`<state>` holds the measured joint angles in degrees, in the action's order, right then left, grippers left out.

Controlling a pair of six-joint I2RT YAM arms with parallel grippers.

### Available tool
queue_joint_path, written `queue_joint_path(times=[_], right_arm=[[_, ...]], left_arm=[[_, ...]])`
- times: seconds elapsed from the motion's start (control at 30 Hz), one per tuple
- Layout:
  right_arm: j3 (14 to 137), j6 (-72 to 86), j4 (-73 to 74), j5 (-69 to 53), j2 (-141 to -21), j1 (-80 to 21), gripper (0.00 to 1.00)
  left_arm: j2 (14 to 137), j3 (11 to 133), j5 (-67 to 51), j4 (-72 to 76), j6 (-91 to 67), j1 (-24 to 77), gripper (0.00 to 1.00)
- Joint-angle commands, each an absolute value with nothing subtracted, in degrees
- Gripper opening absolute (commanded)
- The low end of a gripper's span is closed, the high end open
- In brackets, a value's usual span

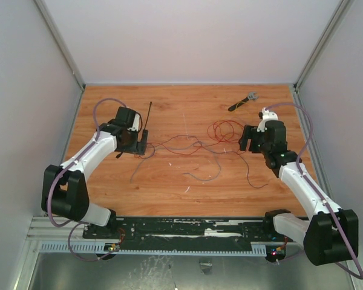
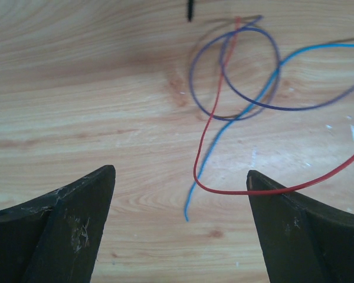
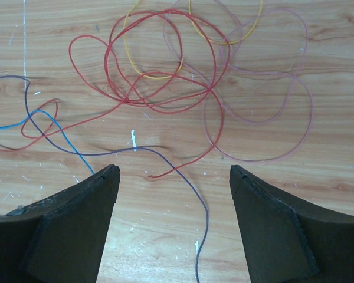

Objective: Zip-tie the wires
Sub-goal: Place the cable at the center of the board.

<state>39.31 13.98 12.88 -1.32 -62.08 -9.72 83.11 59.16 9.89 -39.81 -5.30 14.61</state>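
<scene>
The wires [image 1: 193,148] lie loose across the middle of the wooden table, with a red coil [image 1: 227,130] at their right end. The zip tie [image 1: 148,118] is a thin black strip lying just behind my left gripper [image 1: 140,144]; its tip shows at the top of the left wrist view [image 2: 189,9]. My left gripper [image 2: 180,177] is open and empty over the wires' left end, a red strand [image 2: 206,141] and a blue strand [image 2: 224,130] between its jaws. My right gripper [image 1: 246,139] is open and empty beside the red coil [image 3: 165,59]; a purple strand [image 3: 192,188] runs between its jaws [image 3: 174,171].
A short black tool with a grey head [image 1: 242,101] lies at the back right of the table. White walls close in the table on three sides. The arms' base rail [image 1: 187,232] runs along the near edge.
</scene>
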Motion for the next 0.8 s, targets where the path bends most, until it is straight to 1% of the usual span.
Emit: queue_joint_path(times=[0.0, 0.1, 0.33, 0.43, 0.57, 0.77], right_arm=[[40.68, 14.85, 10.1, -4.4, -62.57, -9.85, 0.77], [41.47, 15.37, 10.07, -6.36, -62.97, -9.89, 0.77], [42.97, 17.65, 6.72, -14.38, -64.65, -10.74, 0.77], [44.22, 17.3, 6.56, -14.89, -65.83, -11.95, 0.77], [44.56, 17.62, 4.83, -17.31, -67.14, -12.63, 0.79], [44.51, 17.58, 3.17, -17.59, -68.55, -13.81, 0.79]], left_arm=[[81.95, 57.72, -1.25, -38.19, -4.34, 14.15, 0.98], [82.25, 57.32, -5.06, -37.74, -4.14, 14.08, 0.98], [86.05, 57.33, -8.12, -37.2, -3.86, 13.84, 0.98], [86.68, 57.45, -9.38, -35.65, -4.31, 12.88, 0.98], [86.84, 56.65, -19.5, -32.17, -4.95, 8.12, 0.98], [85.98, 56.68, -25.91, -31.07, -5.4, 3.66, 0.98]])
